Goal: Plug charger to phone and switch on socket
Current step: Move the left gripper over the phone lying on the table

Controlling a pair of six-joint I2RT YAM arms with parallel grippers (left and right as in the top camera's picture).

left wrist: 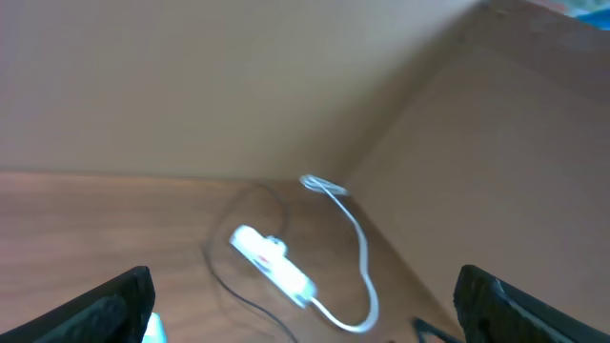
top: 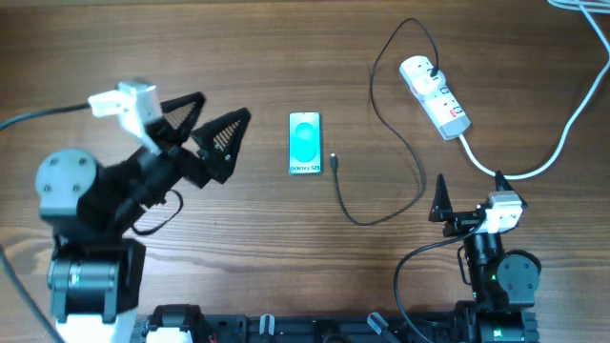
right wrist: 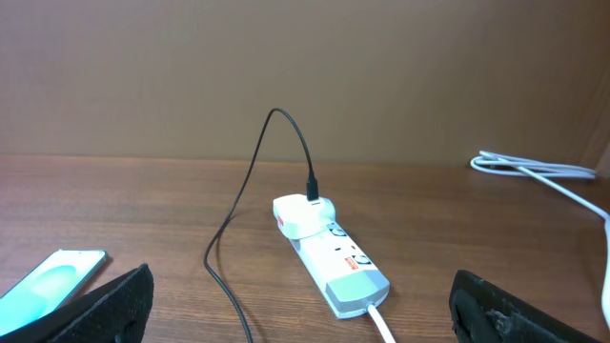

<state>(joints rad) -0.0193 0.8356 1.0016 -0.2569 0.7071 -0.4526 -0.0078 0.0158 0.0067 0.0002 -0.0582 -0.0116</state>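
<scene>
The phone (top: 304, 143) lies flat mid-table, its teal screen up and its white label strip at the near end. The charger (top: 381, 205), a thin black cable, runs from an adapter in the socket (top: 435, 95) in a loop, and its plug tip rests just right of the phone. My left gripper (top: 226, 108) hovers open to the left of the phone, holding nothing. My right gripper (top: 469, 187) stands open near the front right, facing the socket (right wrist: 334, 259) and charger (right wrist: 229, 238), with the phone (right wrist: 48, 282) at lower left. The left wrist view shows the socket (left wrist: 272, 266) blurred between wide jaws.
The socket's thick white lead (top: 562, 133) curves off to the table's right edge and far corner. Brown walls close the back and right side (left wrist: 477, 143). The arm bases (top: 91, 257) stand along the front edge.
</scene>
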